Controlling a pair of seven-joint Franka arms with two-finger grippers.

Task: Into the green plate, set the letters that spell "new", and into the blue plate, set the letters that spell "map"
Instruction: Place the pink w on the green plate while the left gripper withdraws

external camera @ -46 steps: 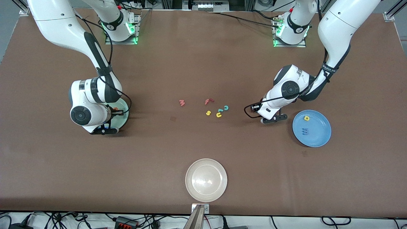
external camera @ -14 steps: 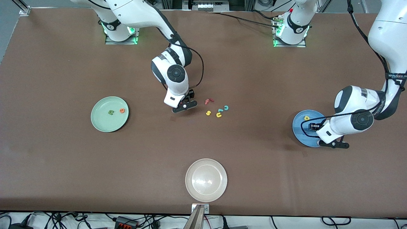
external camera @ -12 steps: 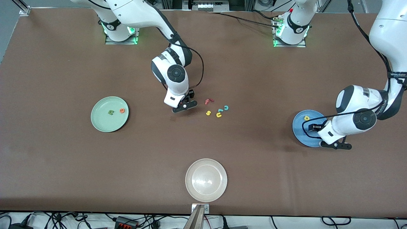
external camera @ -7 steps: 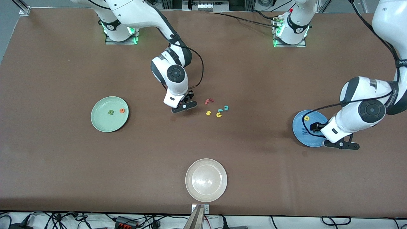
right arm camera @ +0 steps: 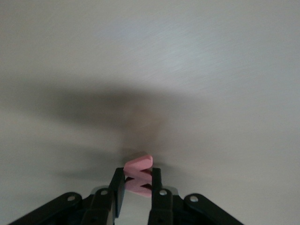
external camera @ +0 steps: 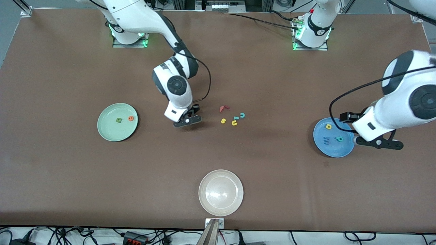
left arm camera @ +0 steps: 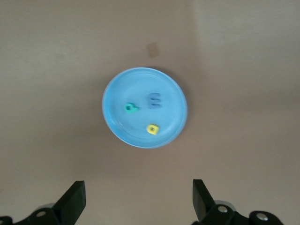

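Observation:
My right gripper (external camera: 186, 121) is shut on the pinkish-red w (right arm camera: 138, 164), held just above the bare table between the green plate and the loose letters; the w sticks out past the fingertips (right arm camera: 156, 183). The green plate (external camera: 114, 134) holds the green n (external camera: 118, 120) and orange e (external camera: 130, 118). In the blue plate (external camera: 335, 149) (left arm camera: 140, 84) lie the yellow a (external camera: 328, 126) (left arm camera: 152, 129), blue m (external camera: 327, 139) (left arm camera: 155, 100) and teal p (external camera: 338, 138) (left arm camera: 131, 108). My left gripper (external camera: 378, 143) (left arm camera: 138, 206) hangs open and empty, high beside the blue plate.
Loose letters lie mid-table: a red f (external camera: 223, 108), yellow s (external camera: 223, 120), yellow u (external camera: 234, 123), teal c (external camera: 242, 115) and one more teal letter (external camera: 235, 118). A whitish-beige plate (external camera: 220, 192) sits near the front edge.
The right gripper shut on the w and carried it a little toward the green plate. The left gripper opened, left the p in the blue plate, and rose away from it.

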